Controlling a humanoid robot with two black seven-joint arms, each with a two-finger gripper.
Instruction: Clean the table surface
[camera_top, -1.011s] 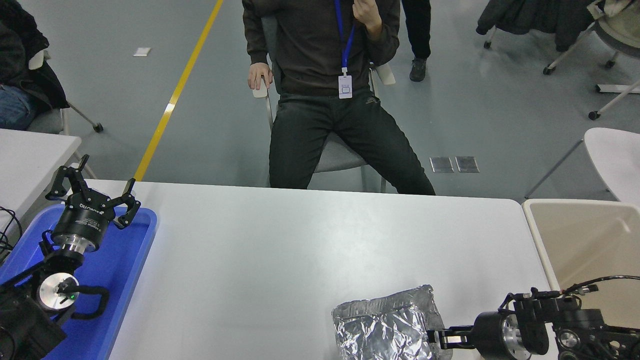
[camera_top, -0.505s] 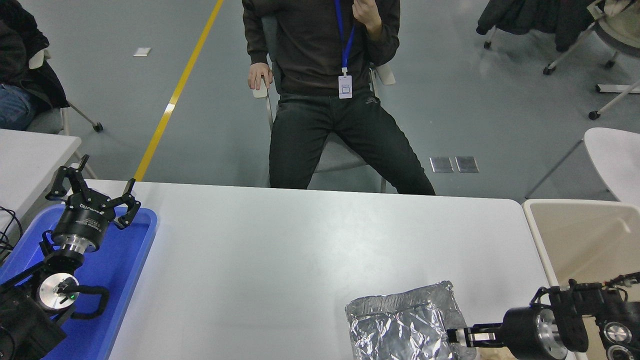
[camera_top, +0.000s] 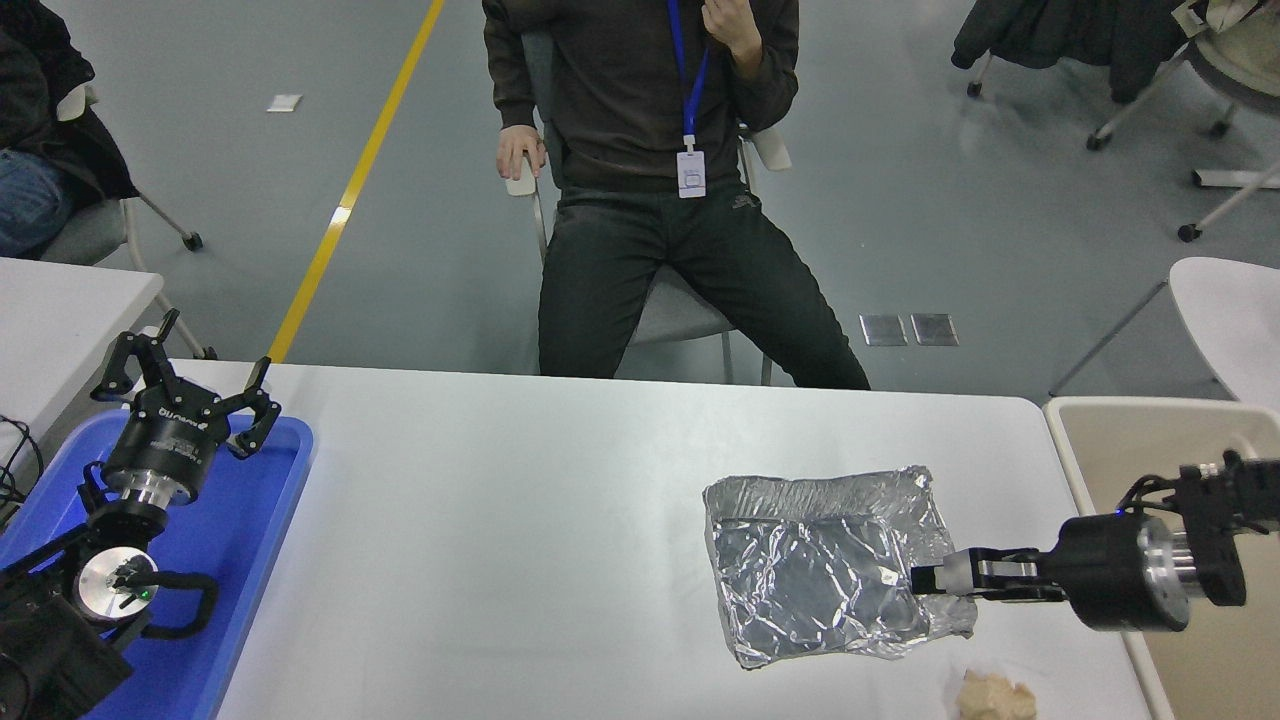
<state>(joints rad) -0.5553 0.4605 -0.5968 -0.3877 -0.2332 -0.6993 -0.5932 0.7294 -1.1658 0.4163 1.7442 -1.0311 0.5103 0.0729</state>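
Note:
The table surface (camera_top: 520, 520) is a wide white-grey top filling the lower picture. A crumpled silver foil bag (camera_top: 825, 570) hangs above its right part. My right gripper (camera_top: 935, 580) comes in from the right edge and is shut on the bag's right edge, holding it up. A small tan crumpled scrap (camera_top: 990, 697) lies on the table near the front edge, below the bag. My left gripper (camera_top: 190, 385) is parked open at the lower left, above the blue tray.
A blue plastic tray (camera_top: 270, 500) sits at the table's left end. A beige bin (camera_top: 1200, 450) stands beside the right end. A seated person (camera_top: 650, 200) is at the far side. A smaller white table (camera_top: 60, 310) is at the left.
My right gripper has lifted the foil bag up and away from the front edge, moving rightward. The tan scrap has come into view beneath it. The left arm has not moved.

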